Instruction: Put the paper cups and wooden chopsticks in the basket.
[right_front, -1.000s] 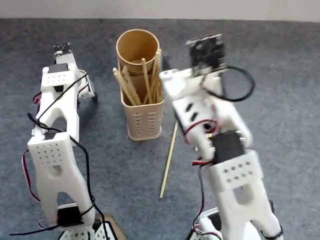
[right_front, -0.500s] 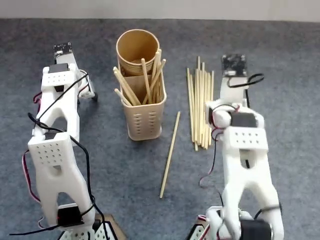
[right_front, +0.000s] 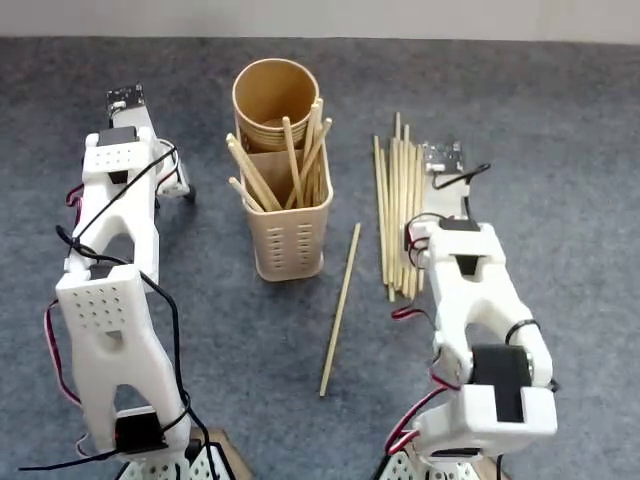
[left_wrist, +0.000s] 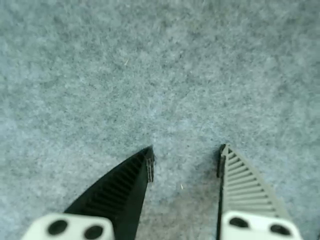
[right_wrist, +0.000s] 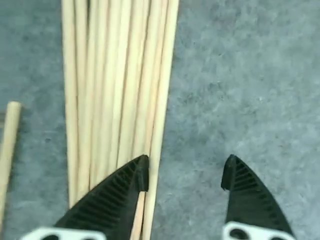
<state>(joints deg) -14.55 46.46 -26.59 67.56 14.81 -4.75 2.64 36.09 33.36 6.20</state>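
Note:
A cream perforated basket (right_front: 288, 240) stands mid-table, holding stacked paper cups (right_front: 274, 95) and several wooden chopsticks (right_front: 300, 160). A bundle of loose chopsticks (right_front: 400, 215) lies to its right, also seen as a bundle of chopsticks (right_wrist: 117, 85) close up. One single chopstick (right_front: 341, 305) lies slanted between basket and bundle. My right gripper (right_wrist: 185, 172) is open, one black finger over the bundle's edge, the other over bare carpet. My left gripper (left_wrist: 185, 157) is open over bare carpet, left of the basket, holding nothing.
Grey carpet (right_front: 560, 150) covers the table. The left arm (right_front: 115, 250) stretches along the left side, the right arm (right_front: 470, 300) along the right. A single chopstick end (right_wrist: 7, 135) shows beside the bundle in the right wrist view.
The right arm has swung away from the basket to the right and lowered over the loose bundle. The left arm has stayed still.

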